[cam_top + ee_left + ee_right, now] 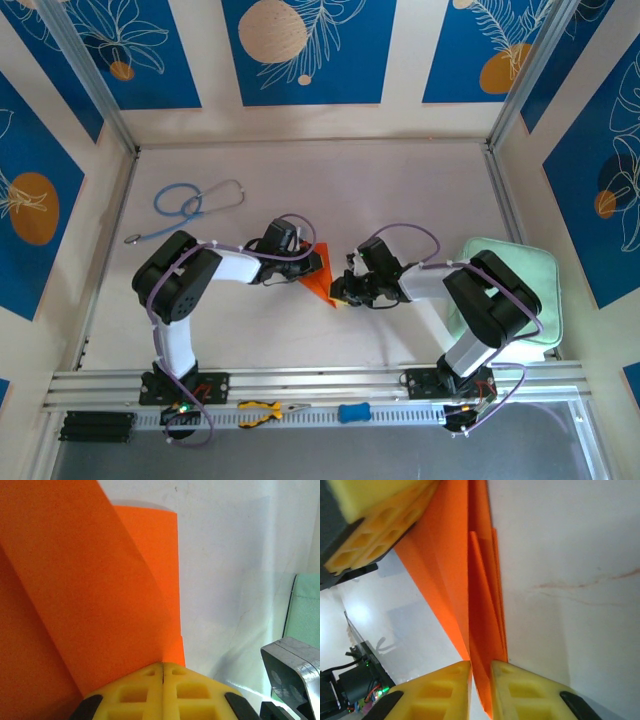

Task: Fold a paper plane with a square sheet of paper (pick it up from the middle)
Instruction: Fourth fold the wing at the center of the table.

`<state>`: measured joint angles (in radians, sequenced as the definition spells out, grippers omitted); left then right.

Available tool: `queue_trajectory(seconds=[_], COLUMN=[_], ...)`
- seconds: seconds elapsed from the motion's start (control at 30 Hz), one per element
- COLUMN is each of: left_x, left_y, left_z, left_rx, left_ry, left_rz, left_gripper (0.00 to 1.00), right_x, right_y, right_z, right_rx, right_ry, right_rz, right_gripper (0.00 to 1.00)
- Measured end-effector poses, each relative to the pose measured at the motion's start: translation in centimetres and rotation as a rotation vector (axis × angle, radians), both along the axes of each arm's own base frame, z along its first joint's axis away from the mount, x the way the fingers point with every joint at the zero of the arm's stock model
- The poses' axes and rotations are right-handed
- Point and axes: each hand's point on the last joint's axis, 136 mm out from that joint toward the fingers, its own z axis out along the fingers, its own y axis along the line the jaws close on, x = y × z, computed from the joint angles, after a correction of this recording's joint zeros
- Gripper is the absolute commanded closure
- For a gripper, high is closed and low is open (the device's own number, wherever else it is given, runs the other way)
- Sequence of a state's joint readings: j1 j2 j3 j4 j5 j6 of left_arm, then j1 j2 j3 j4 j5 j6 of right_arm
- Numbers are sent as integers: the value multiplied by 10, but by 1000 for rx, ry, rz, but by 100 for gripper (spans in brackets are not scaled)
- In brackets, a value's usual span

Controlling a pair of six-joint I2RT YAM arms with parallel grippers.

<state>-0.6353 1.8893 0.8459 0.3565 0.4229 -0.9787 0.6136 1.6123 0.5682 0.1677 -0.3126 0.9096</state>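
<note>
Both of my claws work over the table (420, 190), near its middle, where the orange paper (318, 283) is between them: left claw (163, 670) pressed tight on one end, right claw (481, 672) still part open around the layered folds. Once both grip, pulling apart could tear it or shift the crease. How many layers I grip, I cannot make out.

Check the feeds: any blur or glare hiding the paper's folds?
Top external: sharp, evenly lit, folded bright orange paper small. Left wrist: paper crisp, faint shadow behind its top edge. Right wrist: layers clear, glare on white table at left.
</note>
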Motion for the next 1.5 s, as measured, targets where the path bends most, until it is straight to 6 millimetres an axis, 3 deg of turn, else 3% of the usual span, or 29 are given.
queue_trajectory(seconds=[0.2, 0.57, 0.93, 1.27, 1.5], left_x=[0, -2, -3, -3, -3], left_y=[0, -1, -2, -2, -2], left_z=[0, 0, 0, -1, -1], left_rx=[-4, -9, -10, -10, -10], left_ry=[6, 13, 15, 15, 15], left_rz=[2, -3, -6, -6, -6], left_gripper=[94, 94, 95, 95, 95], right_x=[-1, -7, -12, -17, -21], right_y=[-2, -4, -8, -10, -12], right_z=[-2, -1, -3, -2, -3], right_rx=[-11, 2, -13, -12, -19], right_ry=[0, 5, 18, 24, 32], right_rz=[3, 24, 31, 38, 41], right_gripper=[89, 84, 91, 87, 92])
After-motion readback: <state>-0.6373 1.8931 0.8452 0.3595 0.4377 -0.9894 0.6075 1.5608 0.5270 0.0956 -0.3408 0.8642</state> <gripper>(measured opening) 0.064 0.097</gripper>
